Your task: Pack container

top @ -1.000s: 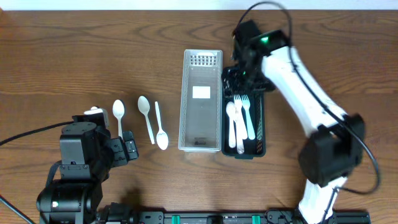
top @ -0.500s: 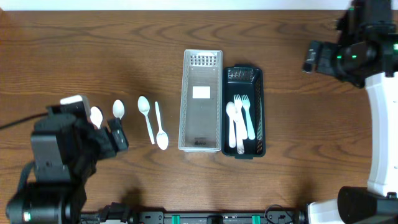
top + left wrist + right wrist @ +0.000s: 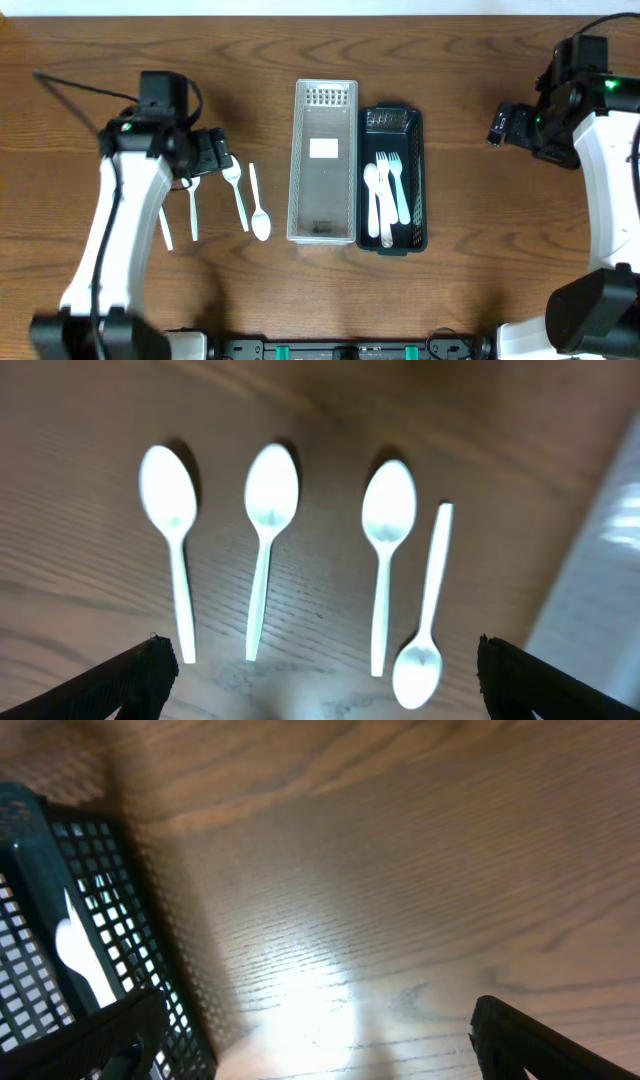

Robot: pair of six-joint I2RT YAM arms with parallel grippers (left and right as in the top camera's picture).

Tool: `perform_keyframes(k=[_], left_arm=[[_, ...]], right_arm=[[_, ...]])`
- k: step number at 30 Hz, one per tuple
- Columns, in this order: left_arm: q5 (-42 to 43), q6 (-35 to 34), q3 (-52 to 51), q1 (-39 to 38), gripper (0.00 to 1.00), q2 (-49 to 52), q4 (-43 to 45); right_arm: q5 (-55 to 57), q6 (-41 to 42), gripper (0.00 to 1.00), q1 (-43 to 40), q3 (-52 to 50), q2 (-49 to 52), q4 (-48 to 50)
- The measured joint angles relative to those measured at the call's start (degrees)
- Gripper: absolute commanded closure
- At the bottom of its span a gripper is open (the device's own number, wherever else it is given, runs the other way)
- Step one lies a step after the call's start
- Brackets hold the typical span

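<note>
Several white plastic spoons [image 3: 268, 530] lie side by side on the wooden table, left of a clear grey container [image 3: 323, 100]. They also show in the overhead view [image 3: 258, 210]. A dark mesh basket [image 3: 415, 180] beside the container holds white forks and a spoon [image 3: 385, 195]. My left gripper [image 3: 210, 152] hovers open above the spoons; its fingertips [image 3: 320, 685] frame them in the left wrist view. My right gripper [image 3: 503, 125] is open and empty over bare table to the right of the basket [image 3: 60, 920].
The grey container is empty apart from a white label [image 3: 323, 149]. The two containers stand side by side at the table's centre. The table's front edge carries a black rail [image 3: 350, 350].
My left arm moved forward and down from the front left to above the spoons. My right arm left the basket and moved to the far right, rising slightly.
</note>
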Motion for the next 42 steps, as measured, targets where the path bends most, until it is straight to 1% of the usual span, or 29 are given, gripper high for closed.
perform_keyframes(k=[6,11,17,28,34,42], left_arm=[[1.53,-0.02,-1.22,0.0,0.02,9.4,2.56],[4.28,0.0,-5.38,0.0,0.02,12.52,7.8],[5.62,0.26,-8.55,0.0,0.02,13.7,11.23],[5.86,0.28,-9.86,-0.22,0.02,14.01,15.8],[5.86,0.28,-9.99,-1.9,0.02,14.03,18.32],[5.84,0.28,-9.99,-2.58,0.02,15.58,18.91]], right_arm=[[-0.24,0.0,0.01,0.0,-0.22,0.0,0.2],[-0.26,0.0,0.01,0.0,-0.22,0.0,0.24],[-0.26,0.0,0.01,0.0,-0.22,0.0,0.26],[-0.26,-0.02,0.01,0.0,-0.22,0.0,0.26],[-0.26,-0.24,0.01,0.0,-0.22,0.0,0.22],[-0.26,-0.24,0.01,0.0,-0.22,0.0,0.22]])
